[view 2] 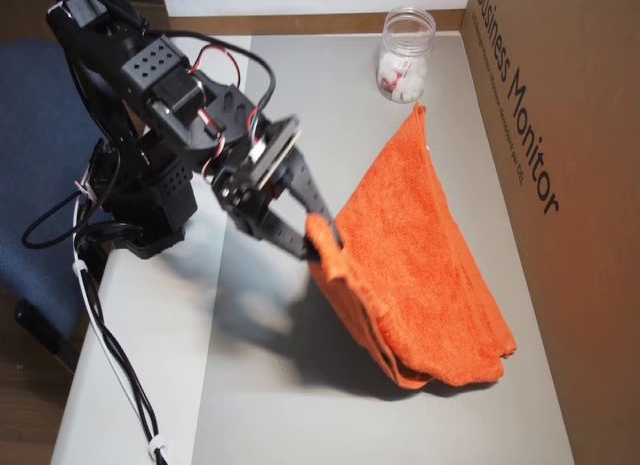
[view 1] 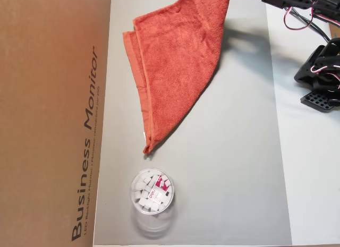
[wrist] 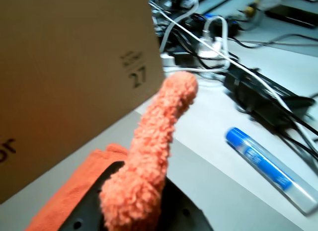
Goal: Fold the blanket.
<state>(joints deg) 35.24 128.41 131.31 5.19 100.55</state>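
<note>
While the black arm [view 2: 190,115] reaches high from the left in an overhead view, its jaws [view 2: 322,237] are clamped on a lifted corner of the one orange-red terry-cloth blanket [view 2: 430,255], which drapes onto the grey bench [view 2: 300,405]. One clear round tub [view 2: 405,55] stands far off, beside one brown cardboard box [view 2: 570,185].

blanket [view 1: 178,61] top corner cut off at frame edge; tool tips [view 2: 322,247] hidden in cloth.
</note>
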